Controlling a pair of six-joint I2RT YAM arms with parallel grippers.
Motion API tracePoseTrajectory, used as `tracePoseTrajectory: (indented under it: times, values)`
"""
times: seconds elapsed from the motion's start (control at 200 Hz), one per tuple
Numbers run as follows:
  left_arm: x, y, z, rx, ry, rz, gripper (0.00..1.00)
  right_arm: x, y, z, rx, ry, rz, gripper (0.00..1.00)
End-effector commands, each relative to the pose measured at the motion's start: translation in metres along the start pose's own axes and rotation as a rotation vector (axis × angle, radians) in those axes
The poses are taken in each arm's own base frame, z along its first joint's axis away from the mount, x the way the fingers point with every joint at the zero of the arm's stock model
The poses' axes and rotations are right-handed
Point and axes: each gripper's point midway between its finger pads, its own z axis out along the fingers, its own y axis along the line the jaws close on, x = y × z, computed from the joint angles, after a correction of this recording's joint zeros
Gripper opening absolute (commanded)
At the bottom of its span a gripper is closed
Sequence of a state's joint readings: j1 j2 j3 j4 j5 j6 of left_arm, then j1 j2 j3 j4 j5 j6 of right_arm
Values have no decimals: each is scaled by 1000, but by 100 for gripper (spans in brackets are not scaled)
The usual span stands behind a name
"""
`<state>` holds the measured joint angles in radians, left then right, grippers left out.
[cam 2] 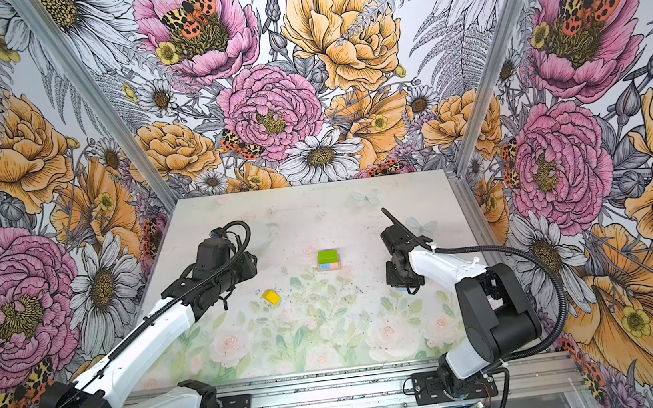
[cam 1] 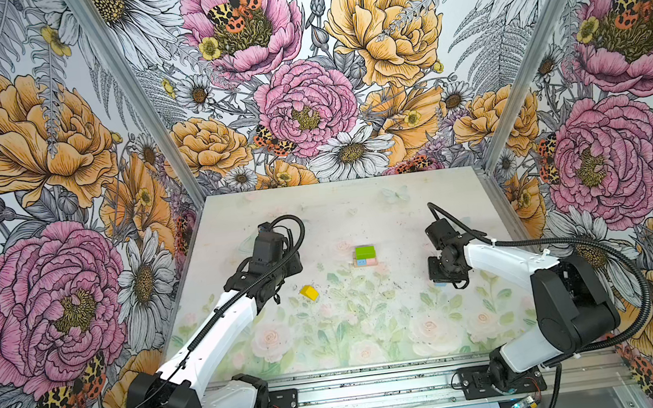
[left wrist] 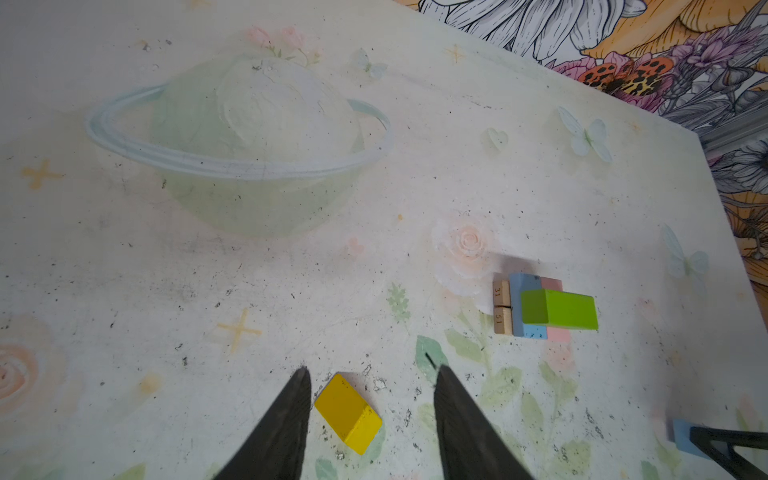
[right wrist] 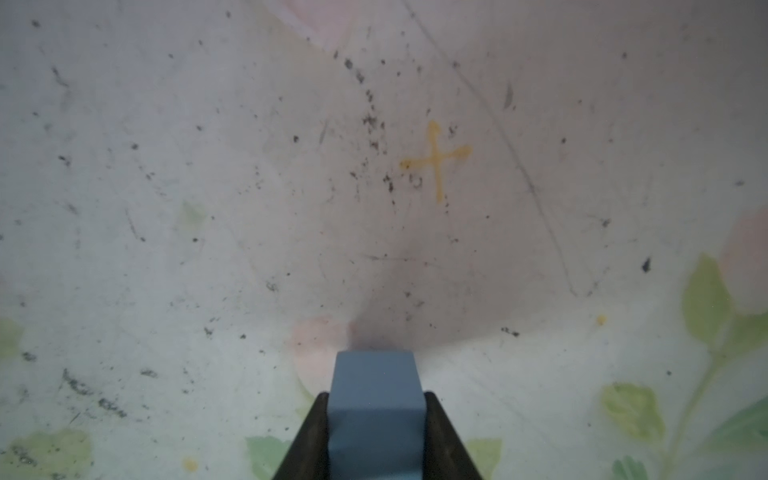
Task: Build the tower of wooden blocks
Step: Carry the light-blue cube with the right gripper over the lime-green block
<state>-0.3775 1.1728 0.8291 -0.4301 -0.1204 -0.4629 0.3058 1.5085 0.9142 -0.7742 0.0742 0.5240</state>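
Right gripper (right wrist: 376, 399) clamped on cube (right wrist: 374, 374), low, well right of tower (cam 1: 364, 257). Cube step in hand: lift, carry over, set squarely on green brick (cam 1: 365, 251). Left gripper (left wrist: 372, 374) spread over roof (left wrist: 348, 411).

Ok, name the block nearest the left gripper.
The yellow roof-shaped piece, lying loose by the open left gripper; others are stacked, the blue cube gripped.

Both top views looking down from high in front toward the back wall (cam 1: 303, 90), covering the whole table (cam 1: 401, 213), left wrist camera angling down from close, sharing the tower (left wrist: 544, 307) with them, right wrist camera hanging nearest, framing tabletop past the blue cube (right wrist: 376, 399).
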Motion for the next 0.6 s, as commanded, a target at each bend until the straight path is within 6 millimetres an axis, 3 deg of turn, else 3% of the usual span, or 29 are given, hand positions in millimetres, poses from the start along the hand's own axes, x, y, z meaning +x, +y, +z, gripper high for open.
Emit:
tracePoseTrajectory:
  times: [0.0, 0.295, 0.42, 0.595]
  values:
    - [-2, 1, 3, -6, -31, 28, 50, -19, 17, -33, -47, -68, -12, 0]
    - [-4, 4, 4, 12, -50, 32, 50, -44, 62, -74, -69, -81, -102, 0]
    - [-5, 9, 3, 13, -62, 24, 50, -57, 94, -91, -86, -103, -155, 0]
    - [-6, 12, 3, 28, -73, 8, 50, -69, 140, -96, -123, -110, -208, 0]
